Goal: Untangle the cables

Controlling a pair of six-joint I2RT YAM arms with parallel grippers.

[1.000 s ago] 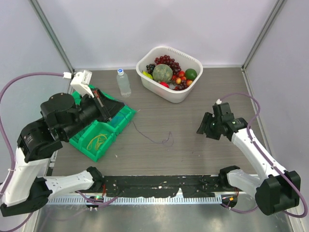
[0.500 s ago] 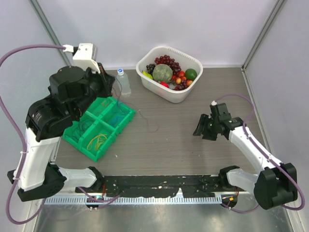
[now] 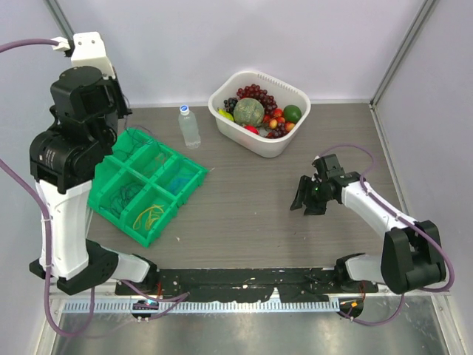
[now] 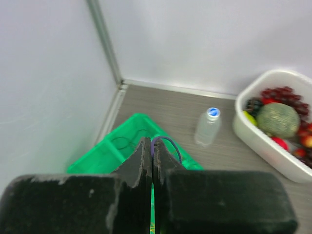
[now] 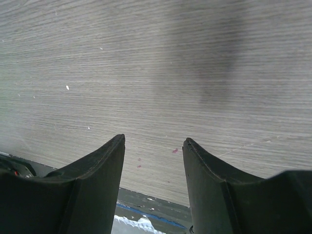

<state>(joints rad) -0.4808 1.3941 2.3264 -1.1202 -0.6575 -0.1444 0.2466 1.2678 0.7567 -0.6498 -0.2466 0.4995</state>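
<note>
Left fingers (image 4: 152,148) are pressed flat together, and we can see the purple cable (image 4: 168,144) pinched right at their tips. It curls out to the right in a small arc and then drops behind the finger, so we can't tell how far down it hangs. That arm is lifted high over the far left corner of the desk (image 3: 251,207), above the far end of the green tray (image 3: 145,241). In the overhead view its own wrist hides the tips.

Right fingers (image 3: 304,207) are spread wide with nothing between them. From the wrist camera we only get bare wood grain in the gap. They sit low over the right middle of the desk, well apart from everything else.

Other cables are down in the tray's compartments. We've got the yellow cable (image 3: 151,216) bunched in the nearest one, the blue cable (image 3: 177,183) in the one beside it toward the right corner, and the dark cable (image 3: 118,196) in the one on the left. Each of the 3 sits in its own section, as far as we can make out.

Behind the tray a clear bottle (image 3: 189,127) with a blue cap stands upright, and further right there's a white tub (image 3: 260,75) full of fruit (image 3: 249,111).
</note>
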